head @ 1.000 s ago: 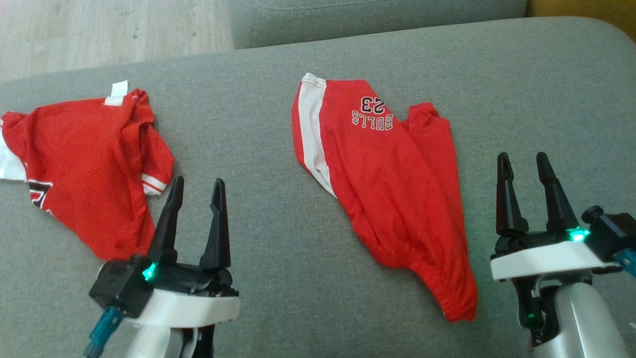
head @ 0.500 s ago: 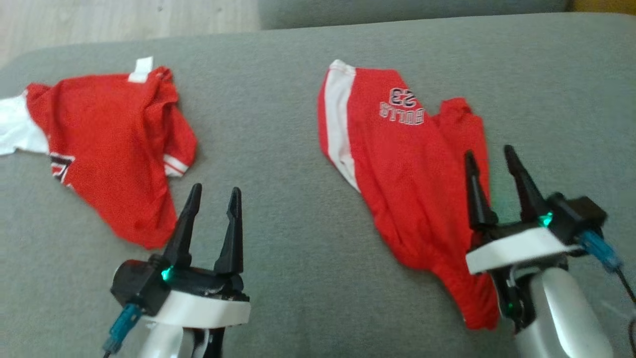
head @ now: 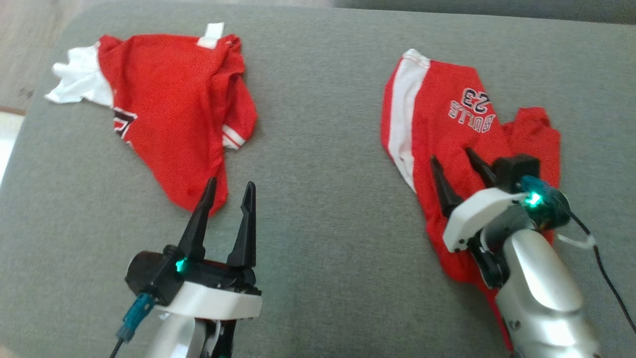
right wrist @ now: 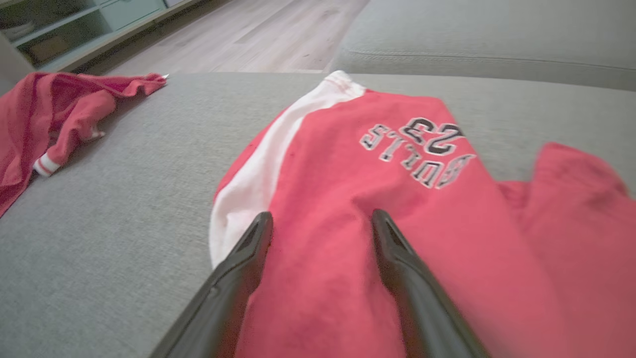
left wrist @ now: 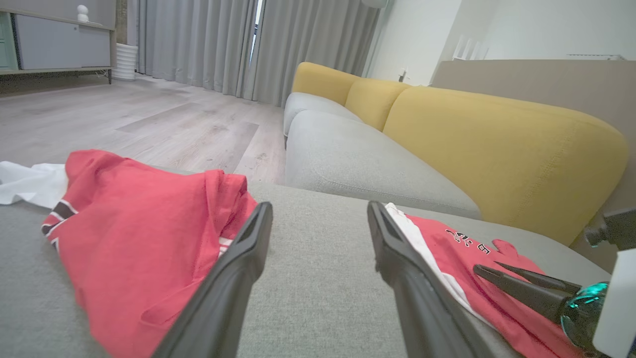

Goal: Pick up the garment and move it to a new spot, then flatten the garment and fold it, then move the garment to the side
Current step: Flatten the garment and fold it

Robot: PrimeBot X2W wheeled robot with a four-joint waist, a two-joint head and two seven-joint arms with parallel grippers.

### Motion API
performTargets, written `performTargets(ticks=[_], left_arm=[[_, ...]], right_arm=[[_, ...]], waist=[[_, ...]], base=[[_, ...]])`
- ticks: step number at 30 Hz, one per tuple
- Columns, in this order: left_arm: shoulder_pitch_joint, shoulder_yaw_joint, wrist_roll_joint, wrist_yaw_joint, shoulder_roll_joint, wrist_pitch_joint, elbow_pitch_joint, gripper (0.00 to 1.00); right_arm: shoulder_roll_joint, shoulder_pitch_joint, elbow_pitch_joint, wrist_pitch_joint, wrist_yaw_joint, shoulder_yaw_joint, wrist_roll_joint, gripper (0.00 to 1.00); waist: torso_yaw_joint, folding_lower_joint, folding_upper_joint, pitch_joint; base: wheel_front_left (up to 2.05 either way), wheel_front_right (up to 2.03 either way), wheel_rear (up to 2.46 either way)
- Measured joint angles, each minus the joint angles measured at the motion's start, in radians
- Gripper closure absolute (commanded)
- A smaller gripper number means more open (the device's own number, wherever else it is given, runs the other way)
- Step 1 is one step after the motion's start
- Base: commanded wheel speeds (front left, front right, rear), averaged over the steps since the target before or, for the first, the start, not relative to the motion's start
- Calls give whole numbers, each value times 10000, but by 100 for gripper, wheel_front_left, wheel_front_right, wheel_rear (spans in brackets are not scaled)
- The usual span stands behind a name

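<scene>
right pincer (head: 451, 155): jaws apart, nothing clamped. It hangs over the red shorts (head: 437, 114), fingers angled forward and toward the robot's left, tips low over the cloth. Can't tell whether the tips touch the fabric. In its wrist view both fingers (right wrist: 238, 268) lie across the red panel. The white side stripe (right wrist: 261, 169) runs just off the left finger. The BULLS 23 print (right wrist: 420, 149) is ahead of the tips, slightly right. A second rumpled fold of the shorts sits off to the right of the right finger. The shorts lie creased on the grey cushion (head: 323, 174); their near end runs under the right forearm and is hidden there.

left pincer (head: 231, 182): jaws apart, empty, over bare cushion. The red jersey (head: 174, 109) is ahead of it and to its left. The jersey's near corner is just beside the left fingertip, contact unclear. The jersey's white part is at its far left end. The shorts are well off to this pincer's right, with bare cushion between.

Left wrist view, beyond the left tips: a second grey seat (left wrist: 348, 164), a yellow backrest (left wrist: 497, 144), wood floor (left wrist: 149, 119), grey curtains (left wrist: 208, 44). The right pincer's fingers show off to the right, over the shorts.
</scene>
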Motion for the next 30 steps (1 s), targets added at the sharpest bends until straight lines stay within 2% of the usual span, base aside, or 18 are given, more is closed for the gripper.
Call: performTargets(ticks=[5,10,11,12,16,21,25,29,30], left_arm=[[1,-238,-284,0,0,0,73,0],[0,-322,-366,0,-15,0,73,0],[0,-349,-370,0,-15,0,73,0],[-1,-414,-470,0,-15,0,73,0],[-68,-568,-543,0,-17,0,81,0],[-292,-569,-543,0,-17,0,132,0],[-384,-642,-598,0,-17,0,188,0],[-408,-800,-627,0,-17,0,184,0],[-407,-876,-685,0,-19,0,184,0]], right_arm=[[0,-661,566,343,0,556,4,0],[-12,-992,1275,1018,0,593,-280,0],[-19,-1072,1363,1116,0,629,-355,27],[-59,-1308,1513,1313,0,719,-215,100],[-196,-1805,1684,1189,-2,1241,414,100],[-184,-2722,1693,165,0,1749,1168,100],[-186,-4148,1988,-817,0,1628,1365,100],[-207,-5317,2865,-1747,-2,1319,1569,100],[-205,-5534,3179,-1918,-2,1229,1645,0]], waist=[[420,0,0,120],[619,0,0,196],[654,-1,0,208],[715,-1,0,238],[774,0,0,342],[786,0,0,408],[846,0,0,383],[999,0,0,335],[1043,0,0,327]], base=[[0,0,0],[0,0,0],[0,0,0],[0,0,0],[0,0,0],[0,0,0],[0,0,0],[0,0,0],[0,0,0]])
